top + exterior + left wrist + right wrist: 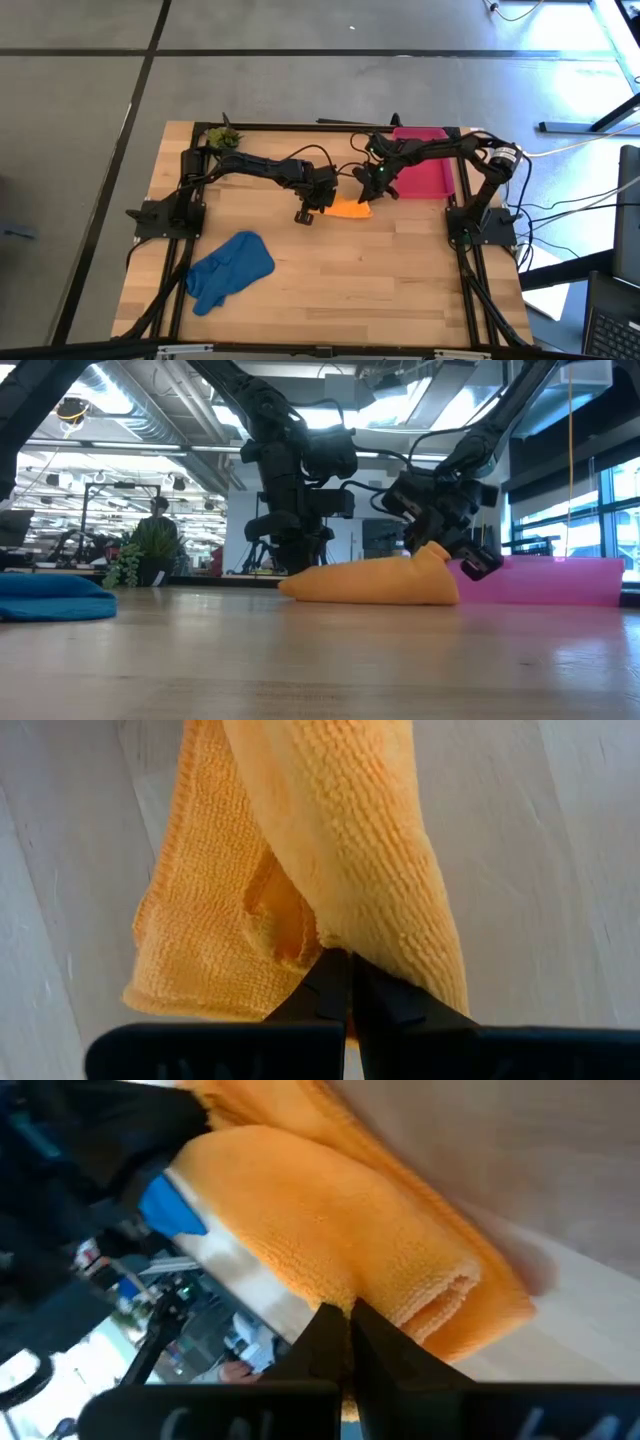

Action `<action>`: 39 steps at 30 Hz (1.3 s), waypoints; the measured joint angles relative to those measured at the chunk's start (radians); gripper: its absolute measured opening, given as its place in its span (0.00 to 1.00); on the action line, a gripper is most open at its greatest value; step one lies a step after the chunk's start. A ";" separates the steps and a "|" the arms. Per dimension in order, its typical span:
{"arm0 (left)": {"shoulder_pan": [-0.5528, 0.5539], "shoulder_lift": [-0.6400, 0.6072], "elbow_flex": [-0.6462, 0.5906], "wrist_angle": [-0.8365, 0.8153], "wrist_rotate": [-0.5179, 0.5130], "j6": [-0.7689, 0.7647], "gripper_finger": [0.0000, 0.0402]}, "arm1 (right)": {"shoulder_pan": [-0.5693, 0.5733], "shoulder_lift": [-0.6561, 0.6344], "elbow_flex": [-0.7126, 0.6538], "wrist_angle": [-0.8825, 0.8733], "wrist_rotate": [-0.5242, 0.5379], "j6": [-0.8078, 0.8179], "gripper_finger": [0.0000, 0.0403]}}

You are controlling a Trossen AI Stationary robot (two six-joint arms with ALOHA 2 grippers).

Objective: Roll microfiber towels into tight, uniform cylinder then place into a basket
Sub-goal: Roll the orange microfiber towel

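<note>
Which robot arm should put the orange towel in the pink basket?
Probably the right. Both grippers pinch the orange towel, but the right gripper holds the end beside the basket. The left gripper holds the far end, away from it.

Count of items on and around the table, from where I stand.

Towels: 2, namely one orange towel (350, 208) pinched at its two ends by the grippers, and one blue towel (230, 270) lying well apart from both, on the left gripper's side. Baskets: 1, a pink basket (425, 170) just beside the right gripper, on the side away from the left one. Arms: 2; grippers: 2, the left gripper (328, 207) and the right gripper (368, 198), each with fingers closed on the orange towel, facing each other across it. Potted plants: 1, a green plant (224, 136) at the table's far edge, behind the left arm. Tables: 1, a wooden table (400, 290). People: 1 person (160, 508), far off in the room.
</note>
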 joint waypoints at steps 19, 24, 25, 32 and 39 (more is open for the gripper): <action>-0.001 0.000 0.000 0.003 0.002 -0.001 0.00 | 0.022 -0.001 0.001 -0.112 0.266 -0.008 0.03; -0.001 0.000 0.000 0.003 0.000 -0.001 0.00 | 0.038 -0.001 0.000 -0.104 0.277 -0.008 0.06; -0.001 0.000 0.000 0.003 0.000 -0.001 0.00 | 0.040 -0.001 -0.001 -0.096 0.280 -0.011 0.06; -0.001 0.000 -0.001 -0.001 0.000 -0.001 0.00 | 0.060 -0.001 -0.002 -0.044 0.268 -0.008 0.06; -0.001 0.000 -0.001 0.000 -0.001 -0.041 0.00 | 0.061 0.000 -0.002 -0.036 0.315 -0.029 0.08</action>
